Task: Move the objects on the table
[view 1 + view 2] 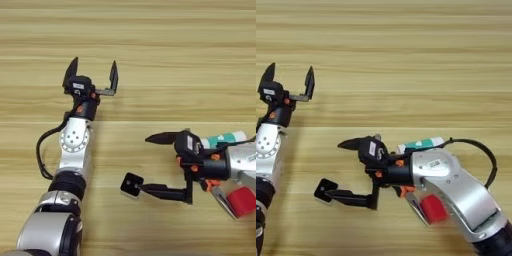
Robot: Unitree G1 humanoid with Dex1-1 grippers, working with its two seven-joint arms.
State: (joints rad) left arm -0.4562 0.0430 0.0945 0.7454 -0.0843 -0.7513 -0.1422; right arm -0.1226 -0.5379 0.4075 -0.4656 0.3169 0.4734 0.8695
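The right gripper (145, 163) is spread wide, its near finger above the small black block (132, 185) (nothing gripped). Tube (225, 138) and red cube (242, 202) lie right. The left gripper (91, 73) gapes, empty, farther left.

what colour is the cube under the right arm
Red; the cube shows best in the right eye view.

Two arms over the table, both grippers spread.
The left gripper (91, 75) points away from the robot, its arm reaching up from the near left, fingers wide apart. The right gripper (148, 164) points left, its arm coming in from the right, fingers (162, 137) wide apart.
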